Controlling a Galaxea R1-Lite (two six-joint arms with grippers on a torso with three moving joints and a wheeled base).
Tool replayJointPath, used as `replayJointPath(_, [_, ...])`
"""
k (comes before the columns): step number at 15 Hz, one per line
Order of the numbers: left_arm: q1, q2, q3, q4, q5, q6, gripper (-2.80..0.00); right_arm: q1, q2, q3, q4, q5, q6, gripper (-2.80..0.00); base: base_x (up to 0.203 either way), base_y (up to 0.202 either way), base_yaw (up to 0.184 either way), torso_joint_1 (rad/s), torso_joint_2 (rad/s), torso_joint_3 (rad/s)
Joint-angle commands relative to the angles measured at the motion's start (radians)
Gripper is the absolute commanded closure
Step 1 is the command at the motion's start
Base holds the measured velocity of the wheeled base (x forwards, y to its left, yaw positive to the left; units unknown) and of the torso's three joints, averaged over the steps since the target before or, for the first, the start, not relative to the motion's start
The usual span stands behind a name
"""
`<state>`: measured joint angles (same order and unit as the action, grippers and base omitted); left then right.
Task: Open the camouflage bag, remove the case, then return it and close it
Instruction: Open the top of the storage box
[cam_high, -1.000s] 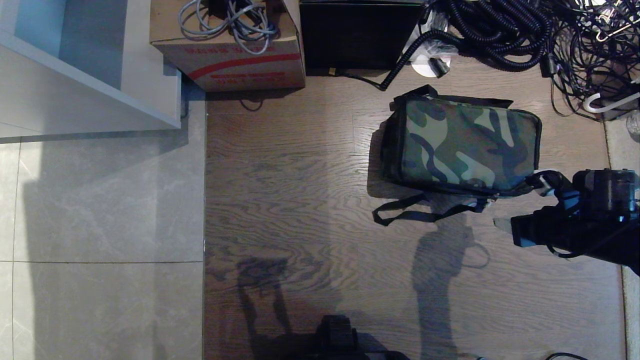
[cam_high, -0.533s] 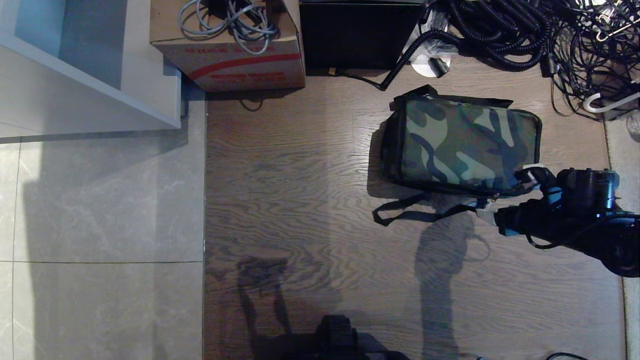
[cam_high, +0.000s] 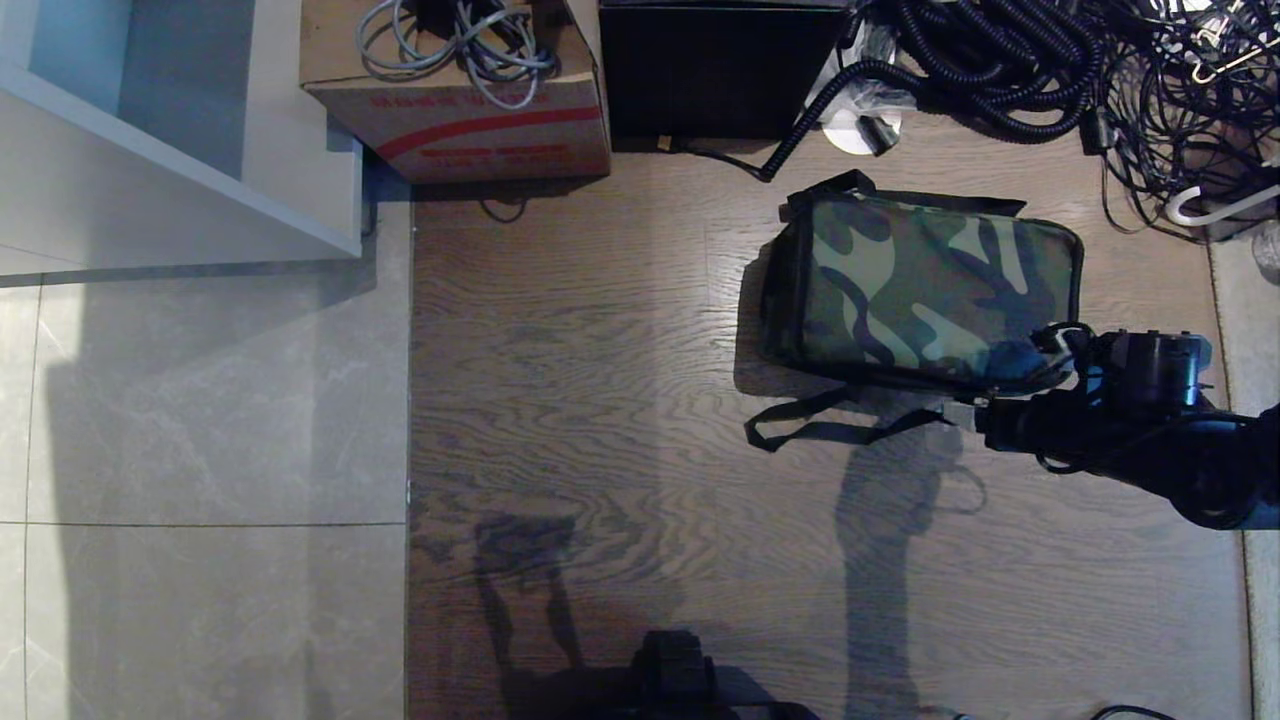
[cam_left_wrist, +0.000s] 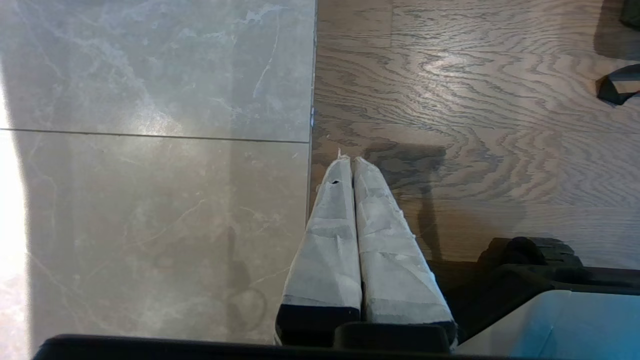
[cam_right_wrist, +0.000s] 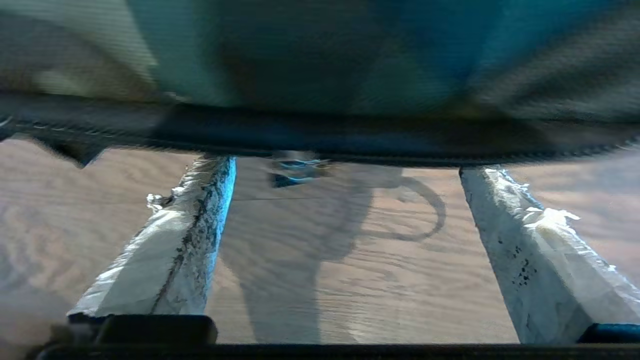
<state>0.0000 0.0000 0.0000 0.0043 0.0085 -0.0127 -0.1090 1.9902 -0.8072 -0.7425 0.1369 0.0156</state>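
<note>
R end effector (cam_right_wrist: 345, 165) spread wide, gripping nothing, fingertips just at camouflage bag (cam_high: 925, 290) near-edge zipper; bag zipped, on floor ahead. L end effector (cam_left_wrist: 348, 162) clenched, parked.

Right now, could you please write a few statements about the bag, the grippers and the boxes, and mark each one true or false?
1. The camouflage bag lies on the wooden floor with its lid down. True.
2. The right gripper is shut on the bag's strap. False: it is open and holds nothing.
3. The left gripper is shut. True.
4. The case stands beside the bag. False: no case shows.
5. Cables lie on the cardboard box. True.
</note>
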Motion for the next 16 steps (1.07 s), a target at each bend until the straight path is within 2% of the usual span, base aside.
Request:
replayJointPath(1, [0.0, 0.0, 0.0, 0.0, 0.001, 0.0, 0.0, -0.005, -0.006, 0.002, 0.002, 0.001, 0.004, -2.8, 0.0, 0.0, 0.0, 0.0, 0.0, 0.0])
replayJointPath(4, [0.0, 0.0, 0.0, 0.0, 0.001, -0.001, 0.0, -0.022, -0.021, 0.008, 0.027, 0.001, 0.013, -2.8, 0.0, 0.0, 0.0, 0.0, 0.0, 0.0])
replayJointPath(7, [0.0, 0.0, 0.0, 0.0, 0.001, 0.0, 0.0, -0.021, -0.001, -0.029, 0.017, 0.004, 0.087, -2.8, 0.0, 0.0, 0.0, 0.0, 0.0, 0.0])
replayJointPath(12, [0.0, 0.0, 0.0, 0.0, 0.001, 0.0, 0.0, -0.021, 0.05, -0.043, -0.031, 0.004, 0.09, -2.8, 0.0, 0.0, 0.0, 0.0, 0.0, 0.0])
replayJointPath(13, [0.0, 0.0, 0.0, 0.0, 0.001, 0.0, 0.0, -0.023, 0.055, -0.048, -0.037, 0.003, 0.09, 0.0, 0.0, 0.0, 0.0, 0.0, 0.0, 0.0])
replayJointPath(16, [0.0, 0.0, 0.0, 0.0, 0.001, 0.0, 0.0, -0.023, 0.056, -0.052, -0.061, 0.004, 0.09, 0.0, 0.0, 0.0, 0.0, 0.0, 0.0, 0.0])
